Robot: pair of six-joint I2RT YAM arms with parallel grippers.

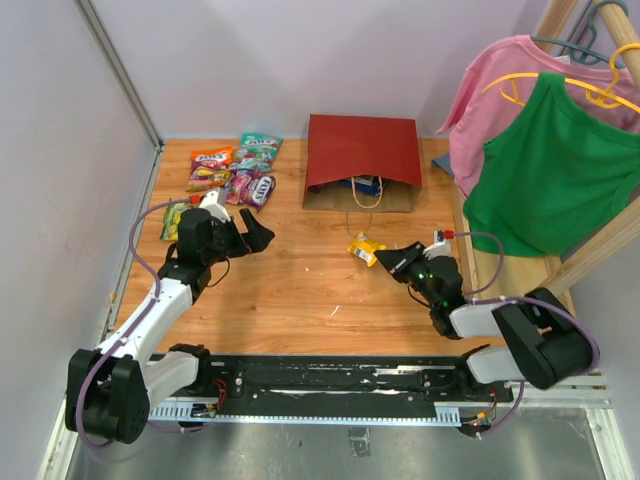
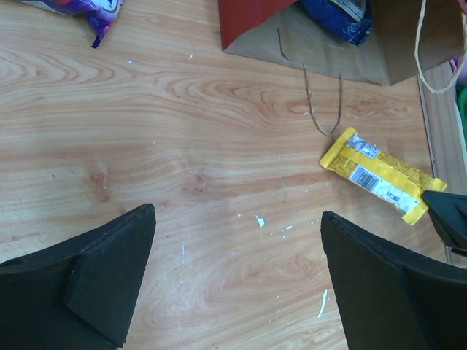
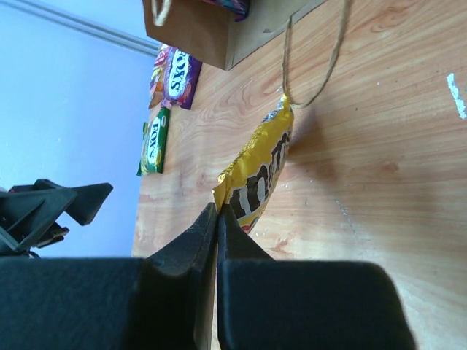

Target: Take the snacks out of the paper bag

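Note:
The dark red paper bag (image 1: 362,150) lies on its side at the back of the table, mouth toward me, with a blue Doritos bag (image 1: 366,185) showing inside (image 2: 336,18). Candy packets (image 1: 235,170) lie in a cluster left of it. A yellow M&M's packet is held in the air in front of the bag's mouth. My right gripper (image 1: 386,262) is shut on that packet's near corner (image 3: 259,168), its tips (image 3: 217,211) pressed together. My left gripper (image 1: 255,235) stands open over bare wood (image 2: 237,277), left of the yellow packet (image 2: 379,175).
A green packet (image 1: 172,218) lies by the left arm. The bag's twisted handle (image 2: 325,102) trails on the wood toward the yellow packet. A pink shirt (image 1: 500,90) and a green shirt (image 1: 550,170) hang on a wooden rack (image 1: 590,260) at the right edge.

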